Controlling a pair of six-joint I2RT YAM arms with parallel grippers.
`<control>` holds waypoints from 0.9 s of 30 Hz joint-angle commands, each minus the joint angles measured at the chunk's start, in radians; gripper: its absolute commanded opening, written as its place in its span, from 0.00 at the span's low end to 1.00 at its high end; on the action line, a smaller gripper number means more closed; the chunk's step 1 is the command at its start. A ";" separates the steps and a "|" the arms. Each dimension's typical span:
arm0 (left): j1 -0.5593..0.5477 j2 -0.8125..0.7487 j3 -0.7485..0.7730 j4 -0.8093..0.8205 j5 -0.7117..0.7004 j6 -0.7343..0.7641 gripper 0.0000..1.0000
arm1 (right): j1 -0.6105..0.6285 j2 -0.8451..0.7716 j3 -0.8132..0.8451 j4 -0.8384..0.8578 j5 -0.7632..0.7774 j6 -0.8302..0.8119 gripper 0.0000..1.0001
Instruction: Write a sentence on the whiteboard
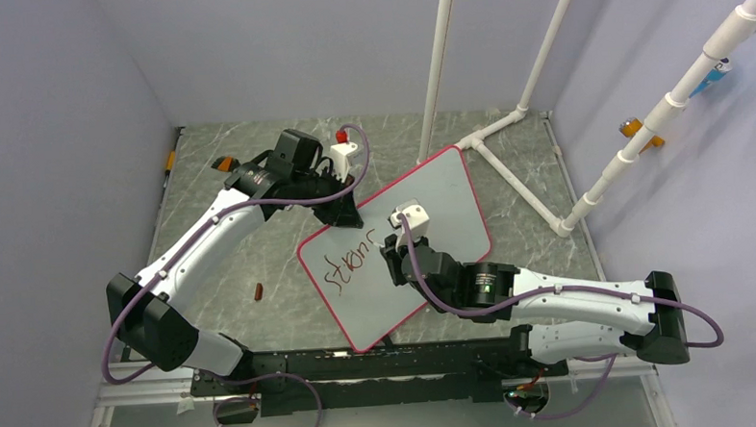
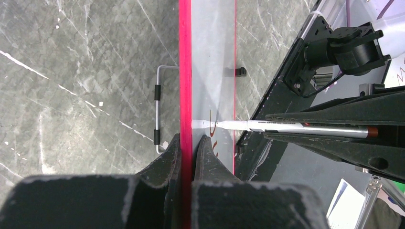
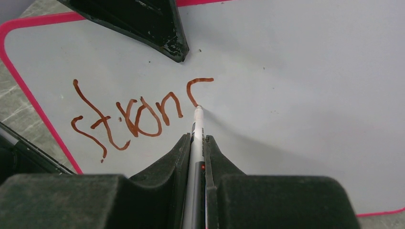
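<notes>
Your left hand (image 1: pixel 353 211) is shut tight on the thin pink-red rim of the big, shiny white whiteboard (image 1: pixel 436 196). In the left wrist view, one black finger sits on each side of the rim, and the two squeeze it between them. Just beside that hand, on the outer side of the rim, a thin metal wire loop (image 2: pixel 157 114) with two black sleeves sticks out. It hangs over the grey marbled surface (image 1: pixel 511 256).

Your right hand (image 3: pixel 195 139) is clamped on a thin white marker pen (image 3: pixel 197 125). The pen runs straight out between the two fingers. Its tip touches the board just in front of them.

The dark-red handwritten sentence (image 3: pixel 129 119) is on the white board, off to one side of the pen tip. So far it reads "stron", and then comes one small hook. The pen tip sits right at the lower end of that hook. One black finger of your left hand is across the letters from your right hand, near the rim.

From above, the board is slanted over the surface. Your left hand is at its far edge and your right hand is over its middle. The board is lifted off the surface.

A small dark-red thing (image 1: pixel 259 293) lies on the surface, well away from both hands. It is too small to tell what it is.
</notes>
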 commanded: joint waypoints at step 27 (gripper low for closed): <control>0.017 -0.022 -0.010 0.092 -0.219 0.175 0.00 | -0.025 0.064 0.103 0.036 0.058 -0.119 0.00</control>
